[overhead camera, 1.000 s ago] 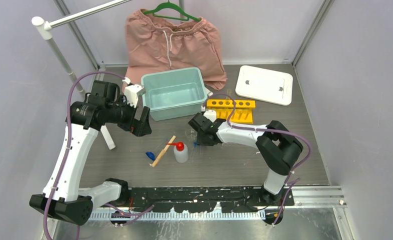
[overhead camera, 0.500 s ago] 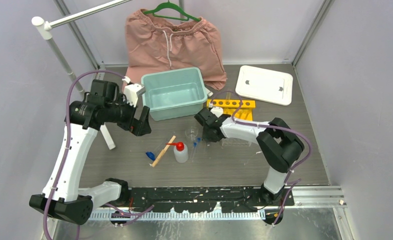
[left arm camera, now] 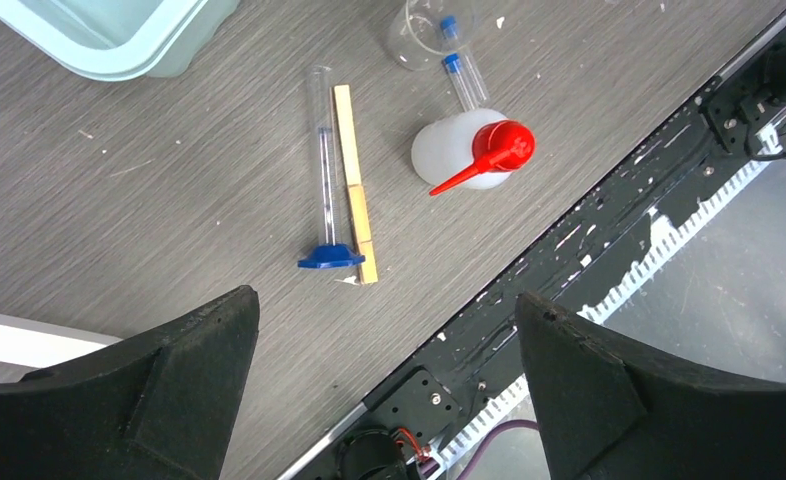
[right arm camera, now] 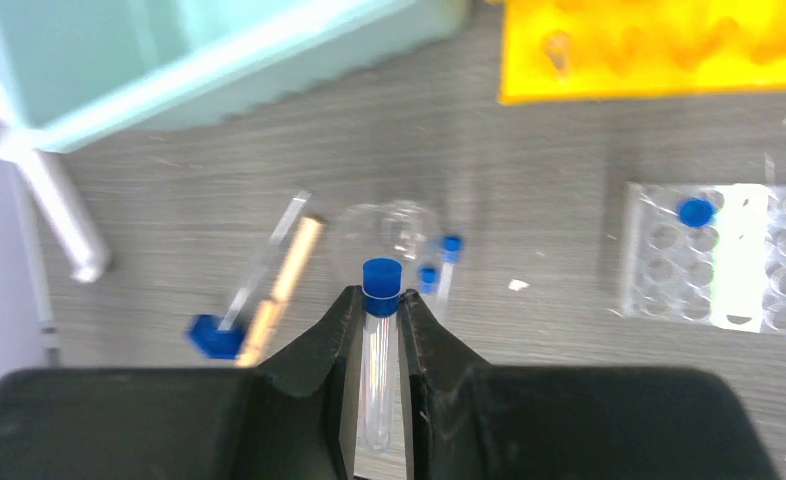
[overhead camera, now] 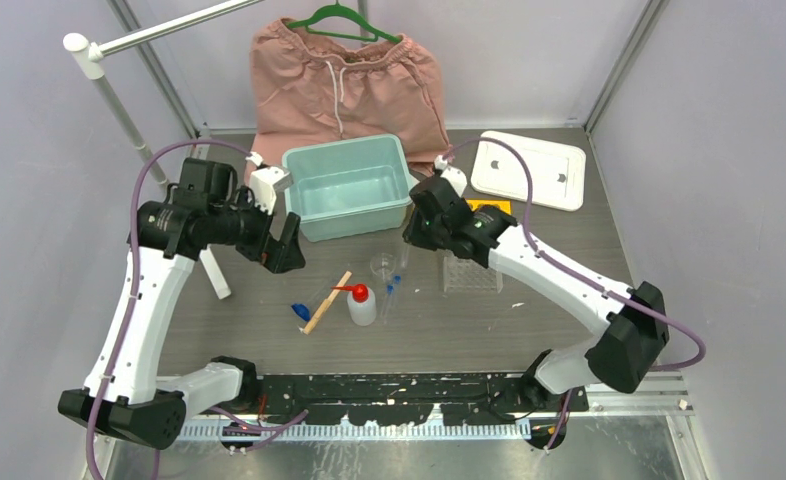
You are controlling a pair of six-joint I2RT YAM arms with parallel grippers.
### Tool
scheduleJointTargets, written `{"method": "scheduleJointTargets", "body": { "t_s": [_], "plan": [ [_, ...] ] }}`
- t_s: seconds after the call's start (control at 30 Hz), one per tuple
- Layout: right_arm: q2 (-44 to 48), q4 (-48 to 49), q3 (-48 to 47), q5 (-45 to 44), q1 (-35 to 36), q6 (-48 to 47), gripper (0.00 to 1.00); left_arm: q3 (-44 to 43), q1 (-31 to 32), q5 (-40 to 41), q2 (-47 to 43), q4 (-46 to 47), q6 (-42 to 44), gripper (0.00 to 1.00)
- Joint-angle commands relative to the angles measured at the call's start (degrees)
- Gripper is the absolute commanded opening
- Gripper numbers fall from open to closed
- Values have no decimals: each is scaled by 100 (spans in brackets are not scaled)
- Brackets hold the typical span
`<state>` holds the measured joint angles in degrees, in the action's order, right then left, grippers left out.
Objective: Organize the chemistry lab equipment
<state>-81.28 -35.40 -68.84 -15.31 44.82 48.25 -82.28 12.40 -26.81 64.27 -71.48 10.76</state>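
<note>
My right gripper [overhead camera: 421, 222] [right arm camera: 380, 300] is shut on a clear blue-capped tube [right arm camera: 380, 345] and holds it above the table by the teal bin's front right corner. Below it lie a tiny clear beaker [overhead camera: 383, 266] [right arm camera: 389, 230] and two more blue-capped tubes [overhead camera: 394, 287] [right arm camera: 447, 265]. The white red-nozzled squeeze bottle [overhead camera: 361, 303] [left arm camera: 464, 155], wooden stick [overhead camera: 327, 301] [left arm camera: 354, 195] and small blue piece [overhead camera: 300, 311] [left arm camera: 329, 258] sit left of them. The clear rack [overhead camera: 472, 272] [right arm camera: 719, 255] holds one capped tube [right arm camera: 696, 211]. The yellow rack [overhead camera: 487, 208] [right arm camera: 659, 45] is partly hidden. My left gripper [overhead camera: 284, 250] [left arm camera: 384, 300] is open and empty, above the table.
The teal bin [overhead camera: 349, 187] stands at the back middle, its white lid [overhead camera: 528, 169] at the back right. Pink shorts [overhead camera: 344, 80] hang behind the bin. A white pole [overhead camera: 119, 110] rises at the left. A white bar [overhead camera: 214, 272] lies under my left arm.
My right gripper has risen from the tubes beside the beaker and moved back towards the bin with a blue-capped tube in it. The left arm has not moved.
</note>
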Motion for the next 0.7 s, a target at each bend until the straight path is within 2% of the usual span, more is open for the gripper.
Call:
{"method": "scheduleJointTargets", "body": {
  "t_s": [0.0,0.27,0.43,0.67],
  "plan": [
    [-8,-104,-898,316,250,245,1,-409,-7,-469,2,-31,-276,100],
    [-927,161,-2542,487,994,498,1,-184,1,-1142,-202,248,-582,99],
    [-1458,242,-3215,641,1241,659,1,90,-6,-1665,-126,459,-1044,91],
    [-1643,496,-3372,616,1382,822,1,415,-6,-1652,-104,723,-1268,84]
  ]
}}
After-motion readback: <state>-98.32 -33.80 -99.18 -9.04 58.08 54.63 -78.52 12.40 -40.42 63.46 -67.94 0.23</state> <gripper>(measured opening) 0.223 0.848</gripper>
